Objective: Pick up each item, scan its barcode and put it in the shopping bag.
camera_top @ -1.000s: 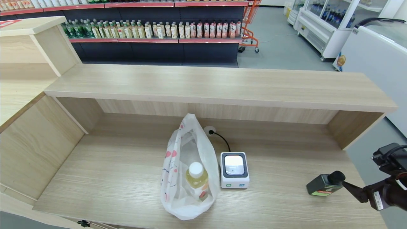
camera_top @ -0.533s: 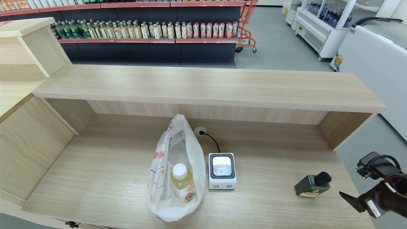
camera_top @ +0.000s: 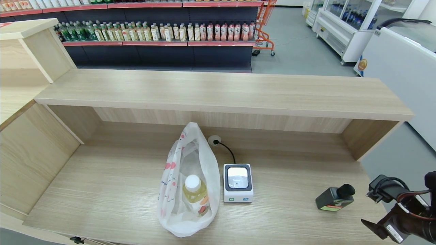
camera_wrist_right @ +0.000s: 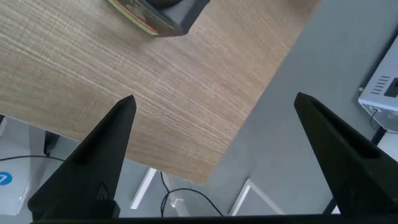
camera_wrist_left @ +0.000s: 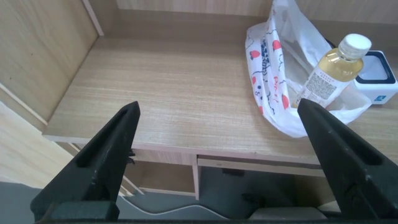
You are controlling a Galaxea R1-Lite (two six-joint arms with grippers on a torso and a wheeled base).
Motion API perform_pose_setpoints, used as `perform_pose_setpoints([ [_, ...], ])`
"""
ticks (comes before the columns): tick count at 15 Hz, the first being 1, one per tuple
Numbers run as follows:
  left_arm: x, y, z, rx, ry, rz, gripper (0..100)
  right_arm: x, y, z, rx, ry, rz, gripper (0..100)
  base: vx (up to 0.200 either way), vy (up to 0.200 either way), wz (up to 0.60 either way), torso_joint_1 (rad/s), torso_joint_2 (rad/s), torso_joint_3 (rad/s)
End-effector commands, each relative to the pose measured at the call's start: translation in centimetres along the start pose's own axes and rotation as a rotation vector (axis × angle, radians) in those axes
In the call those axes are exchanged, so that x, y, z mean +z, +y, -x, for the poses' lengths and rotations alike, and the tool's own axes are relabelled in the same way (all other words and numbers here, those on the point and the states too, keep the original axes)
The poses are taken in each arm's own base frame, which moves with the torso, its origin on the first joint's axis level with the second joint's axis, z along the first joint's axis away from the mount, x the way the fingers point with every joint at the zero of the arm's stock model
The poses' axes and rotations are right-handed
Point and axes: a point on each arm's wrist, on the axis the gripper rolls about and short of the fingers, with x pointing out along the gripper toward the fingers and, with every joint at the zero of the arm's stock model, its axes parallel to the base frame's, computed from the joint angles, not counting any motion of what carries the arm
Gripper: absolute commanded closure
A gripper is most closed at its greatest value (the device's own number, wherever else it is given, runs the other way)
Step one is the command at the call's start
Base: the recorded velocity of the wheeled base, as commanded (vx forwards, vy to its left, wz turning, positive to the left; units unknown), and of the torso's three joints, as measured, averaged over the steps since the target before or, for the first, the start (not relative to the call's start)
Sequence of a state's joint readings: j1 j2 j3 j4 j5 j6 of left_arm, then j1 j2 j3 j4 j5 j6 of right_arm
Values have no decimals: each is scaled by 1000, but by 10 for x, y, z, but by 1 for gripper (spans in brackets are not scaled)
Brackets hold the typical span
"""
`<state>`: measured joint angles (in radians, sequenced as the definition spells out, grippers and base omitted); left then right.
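Head view: dark bottle (camera_top: 332,200), black-capped with green-red label, stands upright.

Dark bottle (camera_wrist_right: 160,15) near counter (camera_wrist_right: 124,81) edge

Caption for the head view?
Drink bottle in the shopping bag beside the scanner; dark bottle standing near the open right gripper.

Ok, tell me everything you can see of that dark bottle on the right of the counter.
The bottle is dark, squarish, likely plastic, with a round black cap and a green-and-red label strip. It seems to stand upright on the counter, far right of the scanner, near the edge. Nothing touches it; the open right gripper is close by, apart.
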<state>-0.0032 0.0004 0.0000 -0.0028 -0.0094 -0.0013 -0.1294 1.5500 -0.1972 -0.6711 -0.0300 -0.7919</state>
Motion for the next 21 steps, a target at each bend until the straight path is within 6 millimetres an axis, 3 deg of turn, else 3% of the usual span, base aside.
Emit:
perform_pose_setpoints([
  [1, 0, 0, 0, 0, -1, 0, 0, 0, 2, -19, 43, 29, 2, 0, 0, 0, 0, 0, 0, 0],
  [8, 0, 0, 0, 0, -1, 0, 0, 12, 5, -72, 157, -120, 16, 0, 0, 0, 0, 0, 0, 0],
  [17, 0, 0, 0, -1, -1, 0, 0, 37, 11, -93, 194, -204, 63, 0, 0, 0, 0, 0, 0, 0],
  [18, 0, 0, 0, -1, -1, 0, 0, 37, 12, -94, 197, -201, 64, 100, 0, 0, 0, 0, 0, 0],
  [21, 0, 0, 0, 0, -1, 0, 0, 40, 15, -93, 207, -207, 74, 100, 0, 0, 0, 0, 0, 0],
])
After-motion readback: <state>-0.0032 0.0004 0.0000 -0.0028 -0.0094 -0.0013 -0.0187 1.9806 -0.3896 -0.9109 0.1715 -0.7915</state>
